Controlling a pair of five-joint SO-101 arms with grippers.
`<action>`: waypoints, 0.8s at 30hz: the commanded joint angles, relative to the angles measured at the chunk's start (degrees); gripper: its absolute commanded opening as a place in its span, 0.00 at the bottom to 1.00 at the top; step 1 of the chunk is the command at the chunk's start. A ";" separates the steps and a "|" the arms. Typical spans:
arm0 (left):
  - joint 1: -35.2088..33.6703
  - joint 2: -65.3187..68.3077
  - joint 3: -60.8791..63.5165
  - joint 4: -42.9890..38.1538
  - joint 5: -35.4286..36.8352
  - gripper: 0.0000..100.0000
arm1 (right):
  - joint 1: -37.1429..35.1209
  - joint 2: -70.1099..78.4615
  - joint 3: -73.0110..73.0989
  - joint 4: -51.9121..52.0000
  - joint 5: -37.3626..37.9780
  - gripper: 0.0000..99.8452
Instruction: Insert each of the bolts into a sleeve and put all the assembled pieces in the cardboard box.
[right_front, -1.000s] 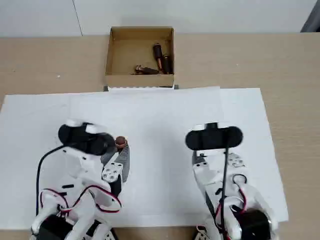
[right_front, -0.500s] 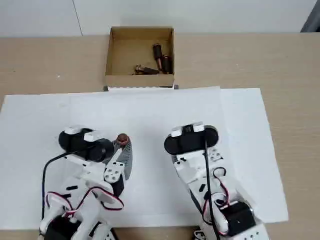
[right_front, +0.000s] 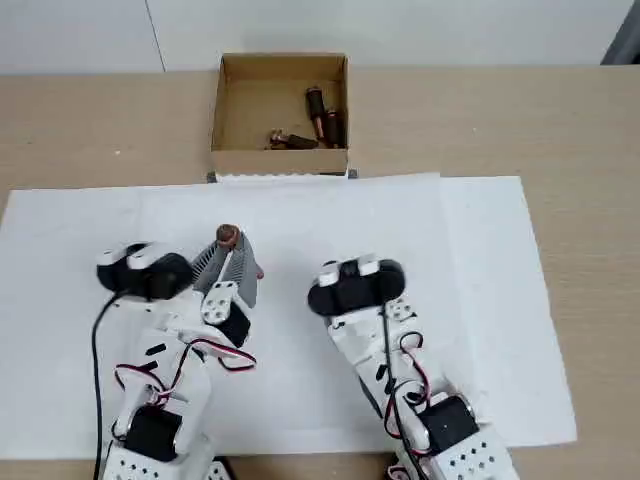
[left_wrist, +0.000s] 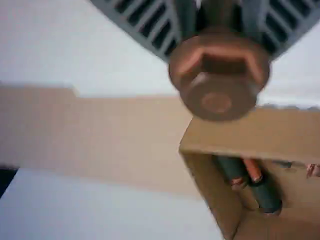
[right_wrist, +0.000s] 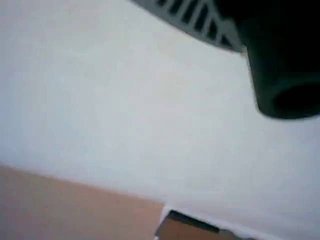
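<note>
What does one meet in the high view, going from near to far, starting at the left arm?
Left arm → left end effector holding a bolt → bare white paper → cardboard box holding assembled pieces.

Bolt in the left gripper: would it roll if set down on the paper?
Likely: the bolt has a round flanged head, so it would probably roll in an arc. It looks metal, so probably stiff and heavy for its size.
</note>
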 joint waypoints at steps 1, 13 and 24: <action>-0.62 -0.70 0.04 -4.22 7.21 0.00 | -1.98 -0.40 0.97 -3.82 1.76 0.00; -0.18 -0.70 -0.13 -4.40 14.33 0.00 | -5.32 -0.40 5.98 -12.00 6.07 0.00; 3.52 -0.70 -0.31 -4.40 15.12 0.00 | -7.43 0.13 5.98 -11.47 6.15 0.00</action>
